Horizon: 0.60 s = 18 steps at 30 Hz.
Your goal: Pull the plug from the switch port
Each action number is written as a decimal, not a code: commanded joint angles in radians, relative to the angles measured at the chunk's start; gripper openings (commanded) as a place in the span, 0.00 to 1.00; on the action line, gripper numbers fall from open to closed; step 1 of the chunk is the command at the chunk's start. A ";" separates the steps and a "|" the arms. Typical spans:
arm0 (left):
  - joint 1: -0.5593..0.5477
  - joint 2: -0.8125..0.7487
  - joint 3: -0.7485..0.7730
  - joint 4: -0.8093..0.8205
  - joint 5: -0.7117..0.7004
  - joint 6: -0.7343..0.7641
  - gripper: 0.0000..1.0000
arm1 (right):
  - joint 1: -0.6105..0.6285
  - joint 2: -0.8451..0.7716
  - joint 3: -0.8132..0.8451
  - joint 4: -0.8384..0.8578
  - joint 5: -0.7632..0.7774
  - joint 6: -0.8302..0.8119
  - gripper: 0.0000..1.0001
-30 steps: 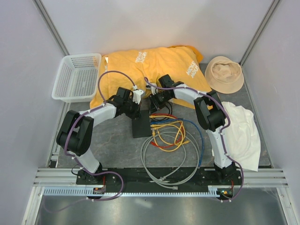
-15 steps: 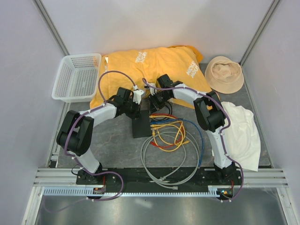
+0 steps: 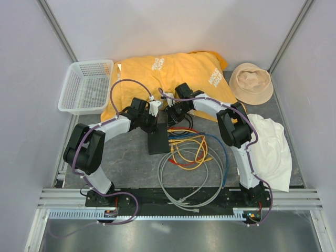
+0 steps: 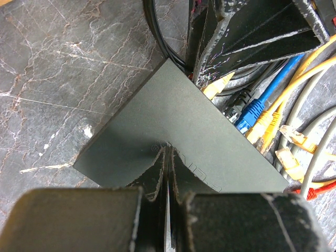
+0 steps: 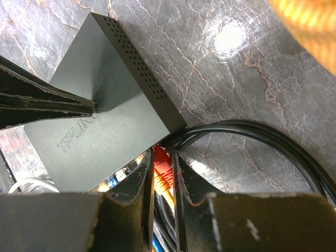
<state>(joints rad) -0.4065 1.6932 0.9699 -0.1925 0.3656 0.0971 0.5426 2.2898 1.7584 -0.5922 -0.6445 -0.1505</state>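
Note:
The black switch (image 3: 158, 137) lies flat on the table, with its ports facing right. My left gripper (image 3: 156, 122) is shut and empty. Its tips press on the switch's top (image 4: 173, 131), as the left wrist view (image 4: 169, 149) shows. My right gripper (image 3: 171, 115) is at the switch's far right corner. In the right wrist view (image 5: 163, 160) it is shut on the red plug (image 5: 165, 167), which sits at the port face of the switch (image 5: 100, 121). A black cable (image 5: 252, 134) curves away beside it. Yellow plugs (image 4: 218, 85) and a blue plug (image 4: 251, 112) also sit in ports.
Yellow (image 3: 190, 149), blue (image 3: 224, 153) and grey (image 3: 189, 190) cables coil right of and in front of the switch. An orange shirt (image 3: 173, 73) lies behind, with a white basket (image 3: 86, 86) at the back left. A beige hat (image 3: 252, 83) and a white cloth (image 3: 270, 149) are on the right.
My right gripper has stayed at the switch's port corner. The left gripper and the switch have stayed still.

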 commanded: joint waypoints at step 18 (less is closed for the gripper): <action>-0.015 0.016 -0.011 -0.044 -0.111 -0.050 0.01 | 0.048 0.158 0.119 -0.208 0.238 -0.113 0.00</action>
<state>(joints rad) -0.4187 1.6917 0.9688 -0.1829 0.3180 0.0769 0.5697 2.3299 1.8759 -0.7319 -0.5629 -0.1917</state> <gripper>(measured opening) 0.022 0.206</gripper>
